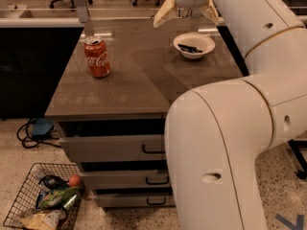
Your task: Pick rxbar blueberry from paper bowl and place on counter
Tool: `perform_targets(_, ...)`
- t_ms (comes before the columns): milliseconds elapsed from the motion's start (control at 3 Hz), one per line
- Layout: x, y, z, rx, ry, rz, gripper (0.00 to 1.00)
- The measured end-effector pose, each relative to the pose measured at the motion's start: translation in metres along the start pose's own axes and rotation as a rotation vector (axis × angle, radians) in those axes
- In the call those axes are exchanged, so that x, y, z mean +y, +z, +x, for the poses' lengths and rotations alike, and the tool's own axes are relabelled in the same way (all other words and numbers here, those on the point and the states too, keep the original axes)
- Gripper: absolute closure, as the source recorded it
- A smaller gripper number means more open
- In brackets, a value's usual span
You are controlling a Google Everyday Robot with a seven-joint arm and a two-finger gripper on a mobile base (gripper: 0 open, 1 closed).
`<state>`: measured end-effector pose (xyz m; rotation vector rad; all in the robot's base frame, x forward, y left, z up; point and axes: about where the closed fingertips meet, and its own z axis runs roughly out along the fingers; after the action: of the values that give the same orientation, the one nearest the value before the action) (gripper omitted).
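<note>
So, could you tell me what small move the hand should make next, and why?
Probably lower the hand down toward the bar. The hand hovers open above the far edge of the bowl, holding nothing, while the bar lies inside the bowl and is not yet on the counter.

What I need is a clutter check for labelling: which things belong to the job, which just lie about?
Job: rxbar blueberry, in the paper bowl; counter; gripper, fingers open, above the bowl.
Lying about: cola can on the counter; wire basket on the floor.
</note>
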<state>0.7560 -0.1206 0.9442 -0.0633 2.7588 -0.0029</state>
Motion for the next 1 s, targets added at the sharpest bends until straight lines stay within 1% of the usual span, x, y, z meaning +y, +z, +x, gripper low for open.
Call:
perform_targets(333, 0.006, 0.013, -0.007, -0.012, 0.031, 0.024, 0.0)
perform_targets(667, 0.006, 0.025, -0.011, -0.009, 0.122, 0.065, 0.0)
perform_targets(1000, -0.002, 0.034, -0.009, 0.002, 0.226, 0.109, 0.0)
